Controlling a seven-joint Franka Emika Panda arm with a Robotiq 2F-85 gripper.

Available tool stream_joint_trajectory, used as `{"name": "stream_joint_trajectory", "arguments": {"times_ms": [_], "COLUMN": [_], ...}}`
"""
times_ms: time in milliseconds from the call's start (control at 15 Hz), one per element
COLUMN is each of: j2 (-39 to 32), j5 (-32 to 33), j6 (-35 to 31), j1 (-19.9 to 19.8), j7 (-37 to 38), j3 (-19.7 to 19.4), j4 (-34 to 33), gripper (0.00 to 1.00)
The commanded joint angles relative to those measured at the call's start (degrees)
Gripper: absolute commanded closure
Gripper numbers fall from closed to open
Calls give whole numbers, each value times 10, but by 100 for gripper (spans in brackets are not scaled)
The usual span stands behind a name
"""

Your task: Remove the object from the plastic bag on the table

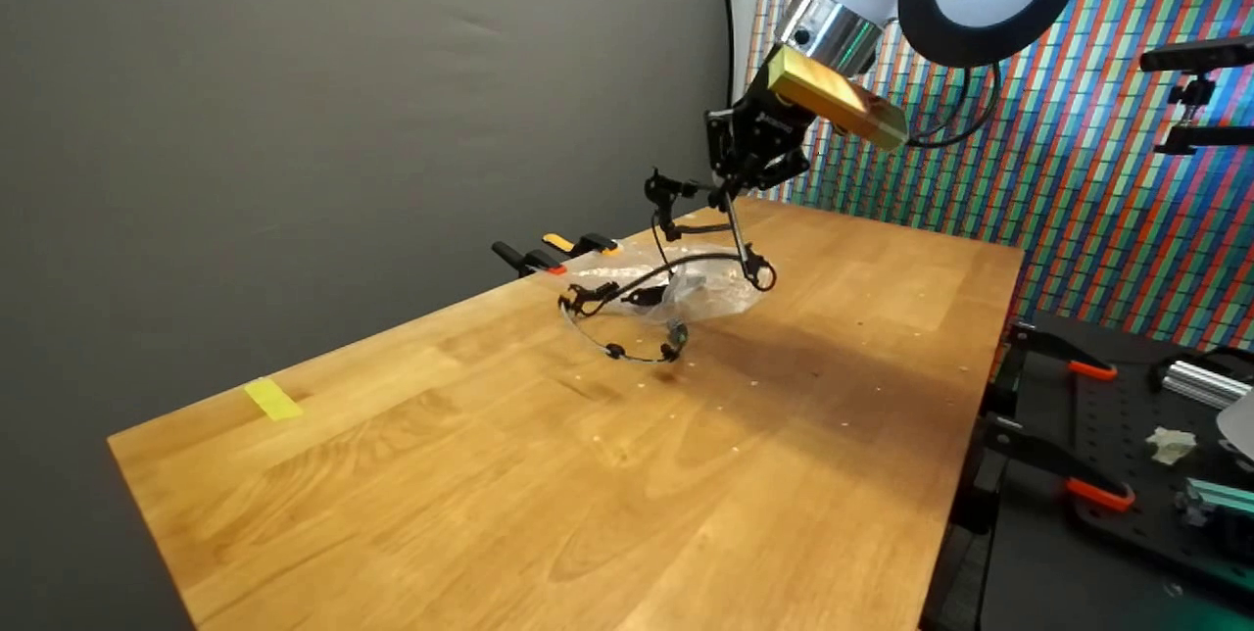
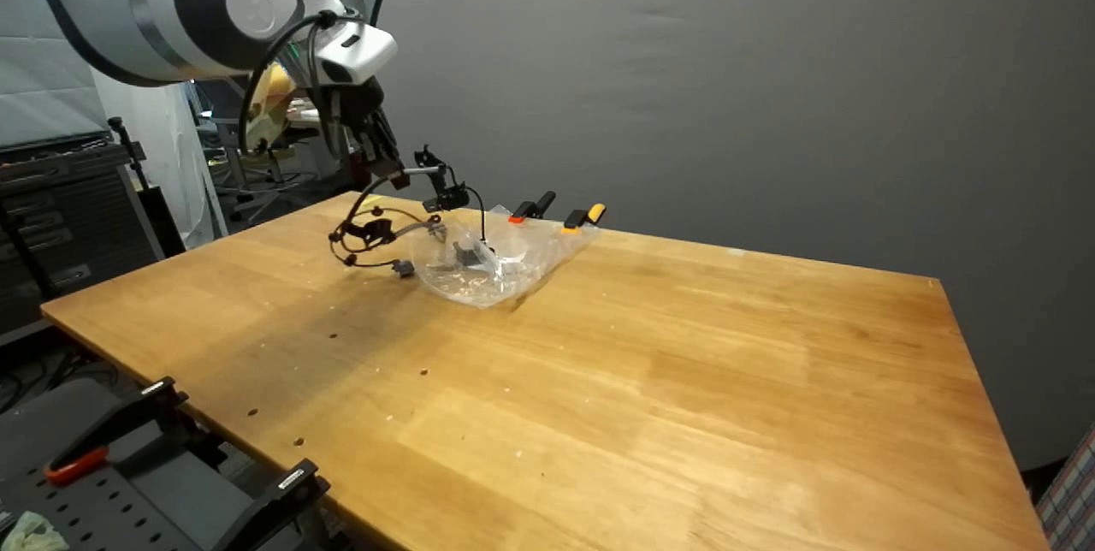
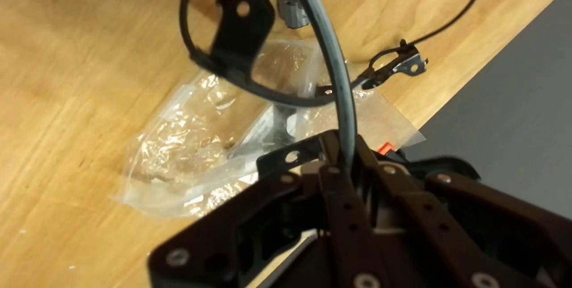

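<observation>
A black and grey cable harness with brackets and connectors hangs from my gripper; its grey cable shows in an exterior view, and a black bracket of it shows in an exterior view. My gripper, also seen in an exterior view and the wrist view, is shut on the grey cable, above the table. The clear plastic bag lies on the table below, also seen in an exterior view and the wrist view. A thin strand runs down to a dark piece at the bag; I cannot tell whether it is inside.
Spring clamps with orange and yellow tips sit at the table's edge by the bag. Yellow tape marks the wooden table. A black side table with bar clamps stands along one long edge.
</observation>
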State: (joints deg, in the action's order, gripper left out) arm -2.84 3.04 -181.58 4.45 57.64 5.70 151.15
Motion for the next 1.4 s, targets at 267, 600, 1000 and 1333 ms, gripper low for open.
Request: {"name": "stream_joint_trajectory", "arguments": {"times_ms": [267, 600, 1000, 1333], "j2": [-104, -124, -99, -113], "j5": [-116, 60, 310, 514], "j6": [-134, -241, -287, -293], "j1": [-266, -484, -715, -822], "j7": [22, 106, 112, 148], "j3": [302, 394, 405, 398], "j4": [-57, -3, 74, 68], "gripper": [98, 98, 97, 65]}}
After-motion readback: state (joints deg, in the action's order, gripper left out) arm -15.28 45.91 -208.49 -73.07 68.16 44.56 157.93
